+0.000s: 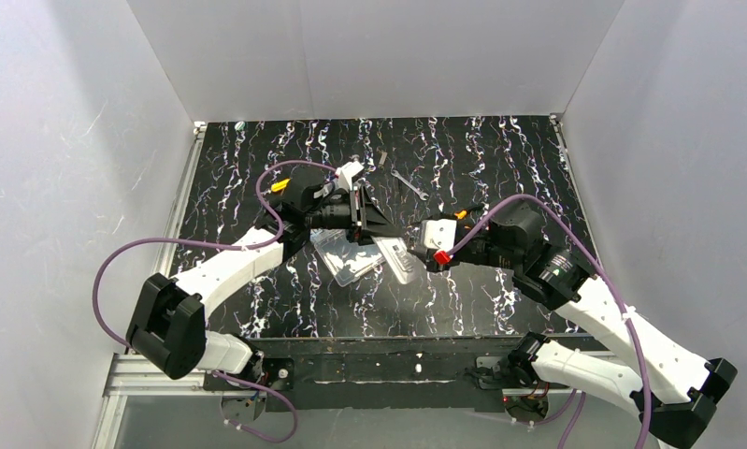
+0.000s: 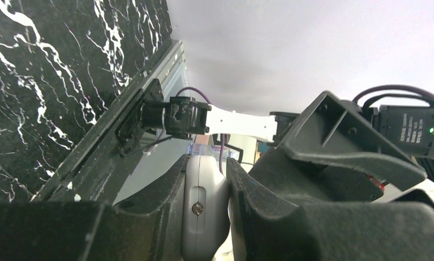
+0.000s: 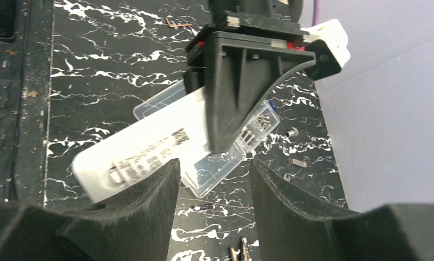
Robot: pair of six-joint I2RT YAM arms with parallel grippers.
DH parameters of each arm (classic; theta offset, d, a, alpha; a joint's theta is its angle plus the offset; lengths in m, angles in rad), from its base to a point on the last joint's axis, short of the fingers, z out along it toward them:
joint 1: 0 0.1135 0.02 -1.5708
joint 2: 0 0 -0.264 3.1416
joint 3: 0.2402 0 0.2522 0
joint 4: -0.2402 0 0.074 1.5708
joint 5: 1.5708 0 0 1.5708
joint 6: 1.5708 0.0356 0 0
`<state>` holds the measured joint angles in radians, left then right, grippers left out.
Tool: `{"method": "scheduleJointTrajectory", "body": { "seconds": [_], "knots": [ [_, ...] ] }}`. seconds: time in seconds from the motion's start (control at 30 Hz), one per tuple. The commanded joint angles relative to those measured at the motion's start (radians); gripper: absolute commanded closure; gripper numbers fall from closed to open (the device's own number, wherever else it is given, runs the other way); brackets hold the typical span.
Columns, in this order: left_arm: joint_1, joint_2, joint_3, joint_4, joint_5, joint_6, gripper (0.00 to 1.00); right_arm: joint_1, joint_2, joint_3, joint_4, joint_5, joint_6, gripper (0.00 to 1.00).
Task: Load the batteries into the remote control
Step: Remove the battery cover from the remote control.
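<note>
One hand has the work: the L hand (image 2: pixel 206 179) is clenched on the remote control (image 3: pixel 144 152). It grips nr one end & holds it off the surface (image 1: pixel 481 168), approx. midway btwn the left & right edges. The remote is tilted, free end pointing at the R hand (image 3: pixel 214 166). R hand is released, fingers spread, nothing btwn them, facing the remote's labelled side & just short of it.

Under the remote, on the surface, lies the clear box (image 1: pixel 339 260) w/ small cylindrical bits (image 3: pixel 252 133) inside. These are prob. the batteries, but too small to be sure. A few loose small bits (image 3: pixel 293 132) lie on the surface nr the box.

Step in hand, by the look: remote presented to the R hand, no battery picked up yet. Can't tell if the compartment cover is on or off. Next move prob. calls for the R hand to clear the cover if it is on. It would then fetch a cell from the box w/ a narrow pinch, while the L hand holds the remote steady.
</note>
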<state>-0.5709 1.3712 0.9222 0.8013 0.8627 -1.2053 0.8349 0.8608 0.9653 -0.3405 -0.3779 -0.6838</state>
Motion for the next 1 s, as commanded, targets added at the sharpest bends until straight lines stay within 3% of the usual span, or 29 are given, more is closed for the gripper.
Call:
{"method": "scheduleJointTrajectory", "body": {
  "seconds": [0.0, 0.3, 0.57, 0.97],
  "knots": [
    [-0.014, -0.007, -0.011, 0.021, 0.079, 0.004, 1.00, -0.002, -0.015, 0.003, 0.080, 0.053, -0.013, 0.43],
    [-0.015, -0.004, -0.010, 0.022, 0.077, 0.003, 1.00, -0.002, -0.034, -0.003, 0.040, 0.023, -0.006, 0.41],
    [-0.016, -0.002, -0.008, 0.021, 0.077, 0.002, 1.00, -0.003, -0.053, 0.028, -0.067, -0.100, 0.018, 0.28],
    [-0.018, -0.003, -0.004, 0.015, 0.077, 0.006, 1.00, -0.002, -0.020, 0.033, -0.116, -0.133, -0.004, 0.27]
  ]
}}
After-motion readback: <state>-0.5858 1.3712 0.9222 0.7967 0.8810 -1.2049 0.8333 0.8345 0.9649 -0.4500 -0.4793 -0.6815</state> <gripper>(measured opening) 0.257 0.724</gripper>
